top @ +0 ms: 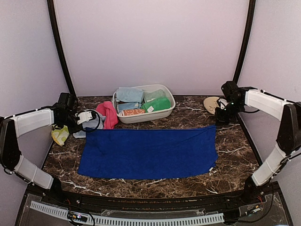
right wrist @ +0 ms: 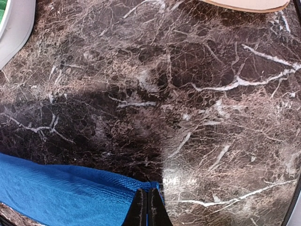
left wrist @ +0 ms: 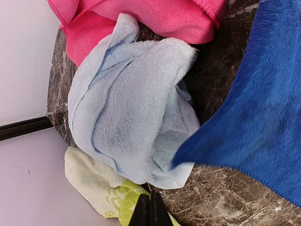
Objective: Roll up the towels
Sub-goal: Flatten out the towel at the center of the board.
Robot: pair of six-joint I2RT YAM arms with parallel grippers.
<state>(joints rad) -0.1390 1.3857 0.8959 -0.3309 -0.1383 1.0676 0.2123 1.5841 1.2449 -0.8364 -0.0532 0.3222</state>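
White tub (top: 138,119), blue and green towels (top: 157,104) inside

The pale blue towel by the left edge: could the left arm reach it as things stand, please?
Probably yes. The left gripper, shut, hangs beside the pale blue towel, nothing between; only a corner of the royal blue towel seems to overlap its edge.
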